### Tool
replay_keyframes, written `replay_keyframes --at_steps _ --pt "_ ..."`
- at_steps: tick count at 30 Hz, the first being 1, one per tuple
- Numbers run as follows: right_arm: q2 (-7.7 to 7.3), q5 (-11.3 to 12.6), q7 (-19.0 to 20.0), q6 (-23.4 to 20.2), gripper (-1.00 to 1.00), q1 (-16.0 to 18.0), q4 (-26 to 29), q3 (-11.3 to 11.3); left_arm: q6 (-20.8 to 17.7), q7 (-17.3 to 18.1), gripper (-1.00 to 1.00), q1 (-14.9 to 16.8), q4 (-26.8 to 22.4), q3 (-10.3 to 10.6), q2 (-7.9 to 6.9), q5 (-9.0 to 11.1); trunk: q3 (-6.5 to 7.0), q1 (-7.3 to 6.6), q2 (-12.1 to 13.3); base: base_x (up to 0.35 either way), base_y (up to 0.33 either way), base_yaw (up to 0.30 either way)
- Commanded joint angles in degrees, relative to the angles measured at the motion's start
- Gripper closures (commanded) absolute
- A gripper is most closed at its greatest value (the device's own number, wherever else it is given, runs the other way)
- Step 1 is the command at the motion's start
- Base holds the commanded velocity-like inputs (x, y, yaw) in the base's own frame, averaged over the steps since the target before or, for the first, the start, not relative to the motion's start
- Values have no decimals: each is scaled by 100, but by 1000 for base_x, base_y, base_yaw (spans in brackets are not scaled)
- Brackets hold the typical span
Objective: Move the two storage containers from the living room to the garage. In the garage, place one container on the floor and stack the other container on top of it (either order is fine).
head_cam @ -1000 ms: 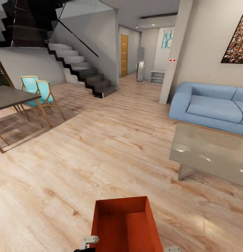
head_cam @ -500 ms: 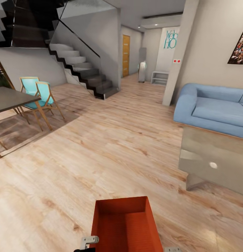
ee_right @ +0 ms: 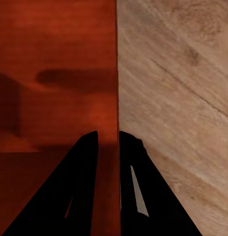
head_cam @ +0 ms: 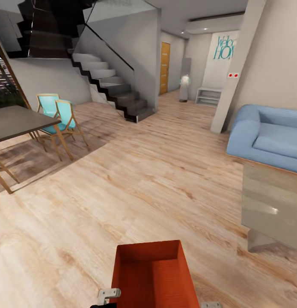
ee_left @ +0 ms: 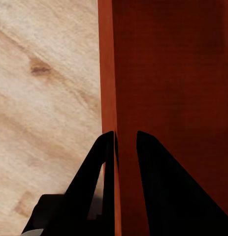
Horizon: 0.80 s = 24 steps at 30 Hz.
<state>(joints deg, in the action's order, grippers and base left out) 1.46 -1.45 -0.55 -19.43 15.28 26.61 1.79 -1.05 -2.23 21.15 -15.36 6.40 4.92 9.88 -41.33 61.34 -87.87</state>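
Left hand [ee_left: 126, 142] clamps the thin left wall of an orange-red storage container [head_cam: 153, 277], one dark tapered finger [ee_left: 153, 187] inside, the other outside. Right hand [ee_right: 108, 140] grips the opposite wall likewise, fingers partly open around the plastic. Container is rectangular, open-topped, finely ribbed, held low and centred in front of the robot above light wood plank floor [head_cam: 135, 184] in the living room. Ahead: grey staircase [head_cam: 114, 90], blue padded sofa [head_cam: 268, 137] to the right, glass-topped coffee table [head_cam: 272, 205] near it, two turquoise wood-framed chairs [head_cam: 58, 122] to the left
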Motion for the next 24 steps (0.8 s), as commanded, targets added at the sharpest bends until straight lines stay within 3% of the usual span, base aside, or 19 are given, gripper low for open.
replay_keyframes --at_steps 1,14,24 --pt "-6 92 3 -35 100 -5 -7 93 197 -59 100 5 -20 79 -97 -22 -5 3 -2 292 149 85" --pt "-6 92 3 -35 100 -4 -7 93 202 -59 100 6 10 72 -97 -22 -5 3 -2 298 90 13" --pt "-6 92 3 -35 100 -3 -7 93 202 -59 100 4 15 72 -97 -22 -5 3 -2 303 4 -115"
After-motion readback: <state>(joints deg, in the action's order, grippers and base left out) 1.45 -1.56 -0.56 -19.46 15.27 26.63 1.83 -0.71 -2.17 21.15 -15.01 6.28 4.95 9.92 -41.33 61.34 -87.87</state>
